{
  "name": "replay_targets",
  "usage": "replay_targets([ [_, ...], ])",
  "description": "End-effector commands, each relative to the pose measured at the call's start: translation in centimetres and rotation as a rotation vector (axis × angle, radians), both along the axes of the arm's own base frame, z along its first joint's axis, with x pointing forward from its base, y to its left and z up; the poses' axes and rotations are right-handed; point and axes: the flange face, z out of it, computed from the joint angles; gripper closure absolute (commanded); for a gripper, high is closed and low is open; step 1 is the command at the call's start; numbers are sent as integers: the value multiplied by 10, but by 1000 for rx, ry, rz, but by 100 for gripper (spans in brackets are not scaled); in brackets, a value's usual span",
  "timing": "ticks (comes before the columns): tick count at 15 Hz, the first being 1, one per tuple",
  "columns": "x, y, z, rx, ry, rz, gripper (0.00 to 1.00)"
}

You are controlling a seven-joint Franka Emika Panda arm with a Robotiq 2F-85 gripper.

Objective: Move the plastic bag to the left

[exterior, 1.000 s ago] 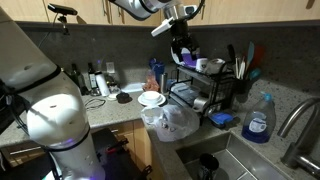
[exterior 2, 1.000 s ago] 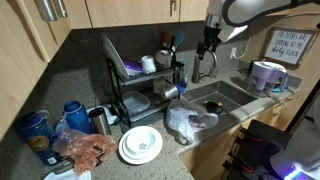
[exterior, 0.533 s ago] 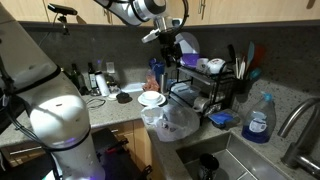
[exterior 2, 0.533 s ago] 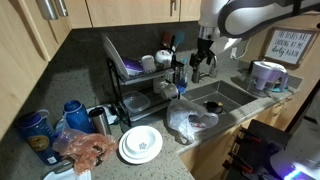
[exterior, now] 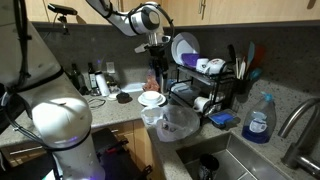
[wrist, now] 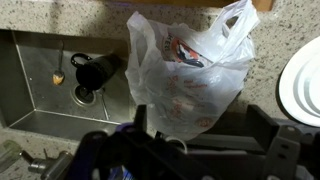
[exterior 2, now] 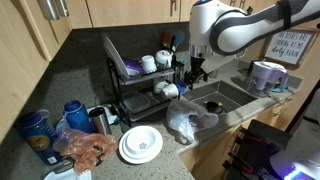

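Bag: plastic bag [wrist: 185,75] was seen ungrasped at near surface [exterior 2: 70,92] edge, beside sink [wrist: 40,85].
Arm: gripper [exterior: 155,60] was held above, jaws spread, empty.
Progress: judged not begun; grasp and leftward shift outstanding.

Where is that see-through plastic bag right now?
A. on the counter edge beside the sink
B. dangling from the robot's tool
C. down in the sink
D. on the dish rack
A: the plastic bag sits on the counter edge between the sink and the white plates, with the tool up above it, not touching.
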Motion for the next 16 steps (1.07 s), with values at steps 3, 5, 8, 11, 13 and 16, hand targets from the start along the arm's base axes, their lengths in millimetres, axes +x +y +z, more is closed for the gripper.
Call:
replay_targets([
  [3,4,4,-42,18,15,-50,0],
  [5,8,5,-54,29,5,-60,0],
  [8,12,5,-73,42,12,-59,0],
  [11,13,3,-95,46,48,-53,0],
  [13,11,0,-112,41,93,-56,0],
  [16,11,3,-130,72,144,-64,0],
])
